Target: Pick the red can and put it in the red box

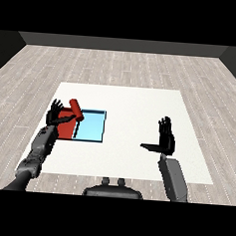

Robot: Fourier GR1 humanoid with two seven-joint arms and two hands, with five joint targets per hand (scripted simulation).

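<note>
The red can (76, 110) is tilted, its top leaning to the far left, over the seam between the red tray (65, 130) and the light blue tray (91, 126). My left hand (55, 113) is just left of the can, above the red tray's far left part, fingers straight and spread, thumb reaching toward the can's lower end. Whether the thumb touches the can I cannot tell. My right hand (165, 137) hovers over the table at the right, far from the can, fingers straight up and thumb stuck out to the left, holding nothing.
The two trays lie side by side at the white table's (136, 104) left, the red one on the outside near the table's left edge. My left forearm (38, 152) comes in over the table's front left corner.
</note>
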